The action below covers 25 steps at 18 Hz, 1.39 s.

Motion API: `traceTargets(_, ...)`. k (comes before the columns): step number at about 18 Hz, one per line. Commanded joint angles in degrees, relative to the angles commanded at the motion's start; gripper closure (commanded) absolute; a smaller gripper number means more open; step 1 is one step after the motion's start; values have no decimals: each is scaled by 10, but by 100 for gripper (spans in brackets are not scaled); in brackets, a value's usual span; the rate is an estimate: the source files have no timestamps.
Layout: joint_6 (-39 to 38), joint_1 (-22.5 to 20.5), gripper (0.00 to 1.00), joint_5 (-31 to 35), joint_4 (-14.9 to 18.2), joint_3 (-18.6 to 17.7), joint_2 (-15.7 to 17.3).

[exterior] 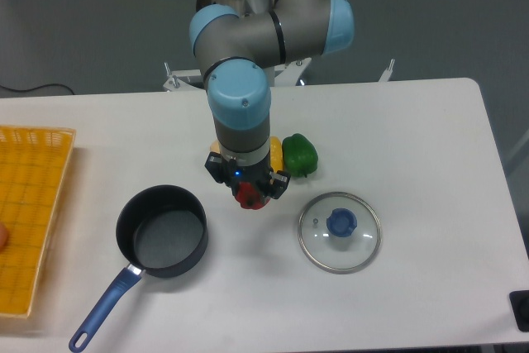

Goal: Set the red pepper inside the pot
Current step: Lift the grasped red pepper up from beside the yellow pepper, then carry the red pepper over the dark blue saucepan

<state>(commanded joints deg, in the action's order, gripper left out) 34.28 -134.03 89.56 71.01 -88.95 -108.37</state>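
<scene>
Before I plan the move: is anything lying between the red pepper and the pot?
Nothing visible. The red pepper sits at the gripper, and only bare table separates it from the pot.

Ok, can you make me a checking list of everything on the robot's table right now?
Surface: white table, looks clean.
Job's things: red pepper partly hidden under the tool; pot upright, nothing seen inside, blue handle pointing toward the front left.
Clutter: green pepper and yellow pepper just behind the tool; glass lid lying flat to the right of the pot; yellow basket at the left edge.
Grippers: tool pointing straight down at the red pepper; cannot tell whether it grips it.
Cables: one dark cable beyond the table's far left edge.
Surroundings: grey floor, nothing else seen.
</scene>
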Motion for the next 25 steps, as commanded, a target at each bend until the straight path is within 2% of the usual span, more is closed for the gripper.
traceTargets(10,0,10,62,0,2,3,2)
traceTargets(14,0,33,62,3,6,10,11)
traceTargets(17,0,58,62,4,36,31,8)
traceTargets(21,-8,94,62,7,37,38,-10)
traceTargets(25,-8,105,62,7,34,40,-21)
